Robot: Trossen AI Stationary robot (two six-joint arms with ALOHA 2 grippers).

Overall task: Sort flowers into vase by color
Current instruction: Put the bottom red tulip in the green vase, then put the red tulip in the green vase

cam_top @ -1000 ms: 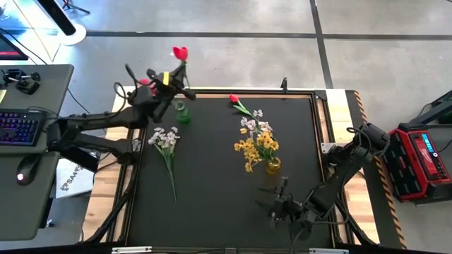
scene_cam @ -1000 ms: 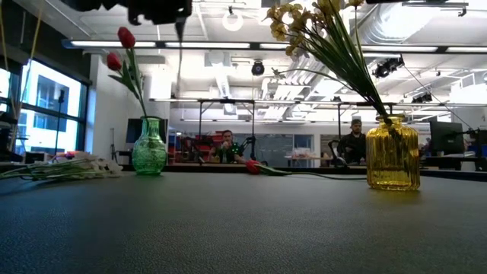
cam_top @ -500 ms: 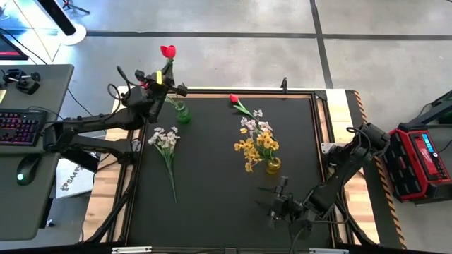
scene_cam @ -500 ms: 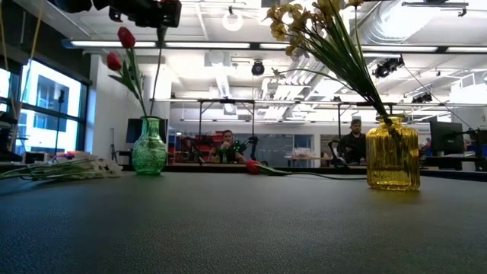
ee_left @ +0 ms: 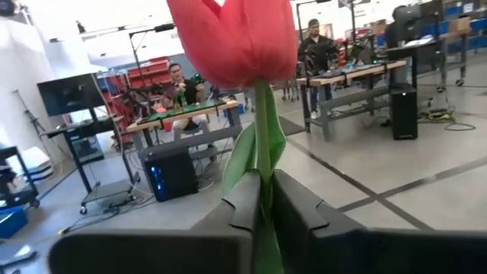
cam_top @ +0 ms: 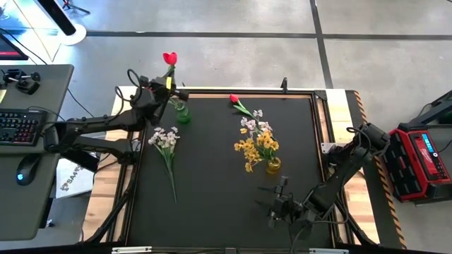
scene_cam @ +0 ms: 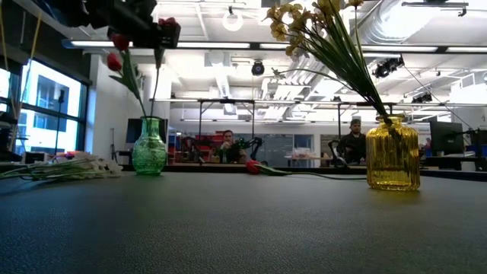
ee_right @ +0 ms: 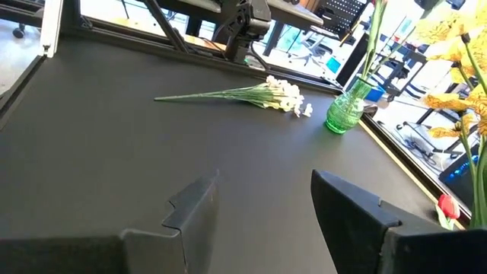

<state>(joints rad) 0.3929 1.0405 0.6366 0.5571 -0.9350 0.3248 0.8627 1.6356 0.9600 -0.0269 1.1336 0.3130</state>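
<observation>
The black tabletop point(cam_top: 226, 190) fills the high view, with the left arm point(cam_top: 99, 127) reaching to its far left corner and the right arm point(cam_top: 339, 176) folded at the near right. Only the high view shows both arms at once; the low view shows the yellow vase point(scene_cam: 393, 154) and green vase point(scene_cam: 150, 147) upright and well apart. The left gripper point(cam_top: 161, 90) hangs above the green vase point(cam_top: 182, 113), its fingers point(ee_left: 243, 202) clamped on the stem of a red tulip point(ee_left: 236, 34); the wrist view alone shows that grip close up, the bloom upright above the fingers. The right gripper point(cam_top: 281, 204) rests low over the near tabletop, its fingers point(ee_right: 358, 209) spread apart and empty. Yellow blossoms point(cam_top: 258, 148) stand in the yellow vase point(cam_top: 272, 166), with white-pink blossoms point(cam_top: 253, 124) just beyond them. A white bunch point(cam_top: 165, 141) lies flat near the green vase, stem pointing toward the near edge. Another tulip point(cam_top: 237, 101) lies flat at the far edge. In the low view, red tulips point(scene_cam: 116, 52) stand in the green vase.
</observation>
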